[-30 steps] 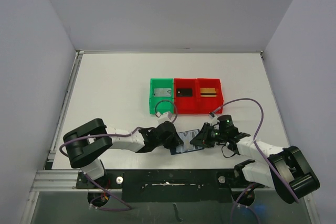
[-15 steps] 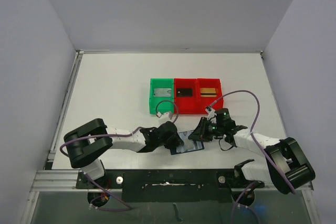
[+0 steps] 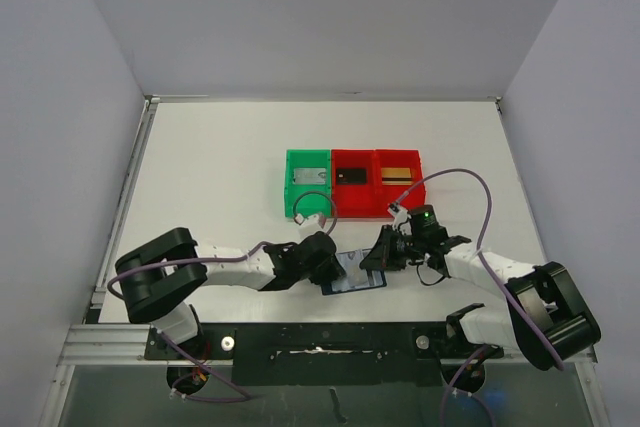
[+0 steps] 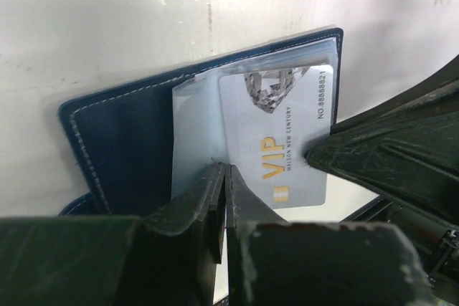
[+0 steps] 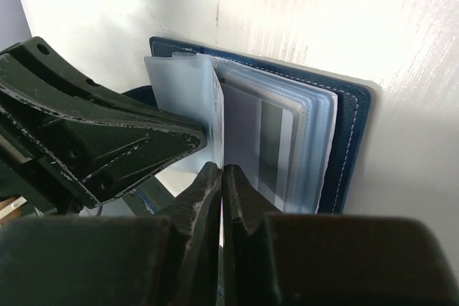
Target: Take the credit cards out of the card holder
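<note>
The navy card holder [image 3: 350, 273] lies open on the table [image 3: 220, 157], between the two arms. A pale VIP card [image 4: 280, 134] pokes from its clear pocket [image 4: 193, 134]. The left gripper [image 4: 224, 171] pinches that pocket; the right gripper [image 5: 221, 171] has just closed tight on the card, seemingly ready to pull.

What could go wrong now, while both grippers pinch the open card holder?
1. The right gripper is shut on the edge of the VIP card, perhaps through its clear pocket; the pocket may come along and keep the card.
2. The left gripper pinches only a thin pocket edge of the card holder; it may slip, and the holder would slide on the table.
</note>
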### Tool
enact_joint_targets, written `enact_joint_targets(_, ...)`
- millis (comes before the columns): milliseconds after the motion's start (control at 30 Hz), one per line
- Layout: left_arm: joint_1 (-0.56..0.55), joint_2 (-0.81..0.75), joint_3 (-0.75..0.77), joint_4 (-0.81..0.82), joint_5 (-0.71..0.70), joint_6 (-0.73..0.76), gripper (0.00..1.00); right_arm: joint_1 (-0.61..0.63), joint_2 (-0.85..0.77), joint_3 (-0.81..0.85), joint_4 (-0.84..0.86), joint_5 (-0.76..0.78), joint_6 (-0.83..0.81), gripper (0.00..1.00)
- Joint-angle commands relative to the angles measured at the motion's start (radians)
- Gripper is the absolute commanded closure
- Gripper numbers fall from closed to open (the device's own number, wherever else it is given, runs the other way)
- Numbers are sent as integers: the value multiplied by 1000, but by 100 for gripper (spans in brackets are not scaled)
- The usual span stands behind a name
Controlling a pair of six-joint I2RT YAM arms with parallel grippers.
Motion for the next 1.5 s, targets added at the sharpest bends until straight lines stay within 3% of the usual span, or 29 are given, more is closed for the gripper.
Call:
enact_joint_targets(0,-8,-69,-11,-144,-65,8,94,-3,-14,49,-32,48,-34,100)
enact_joint_targets(167,-4,-171,-69,-215,-130,-24,91,-3,-44,63,-74,73,-44,100)
enact_joint_targets(367,45,-236,-204,-119,-91,-34,91,-4,-85,96,-82,31,-48,100)
enact_joint_targets(767,27,-372,-124,-260,-186,-11,89,0,-148,270,-278,120,-151,100)
enact_joint_targets(967,33,-520,-161,-350,-251,-17,87,17,-186,351,-262,184,-214,100)
enact_joint_targets(1067,67,-653,-215,-385,-241,-5,79,98,-216,395,-203,283,-289,100)
enact_joint_targets(1167,131,-804,-271,-420,-205,15,64,212,-238,404,-113,423,-408,100)
enact_joint_targets(1200,151,-850,-280,-443,-199,23,51,241,-239,399,-76,471,-454,100)
enact_joint_targets(1267,193,-939,-282,-503,-198,42,37,289,-234,382,0,542,-573,100)
enact_joint_targets(1367,255,-1015,-242,-585,-201,94,32,327,-208,367,79,572,-849,100)
enact_joint_targets(1467,315,-1001,-177,-636,-185,189,31,334,-115,431,73,574,-1007,100)
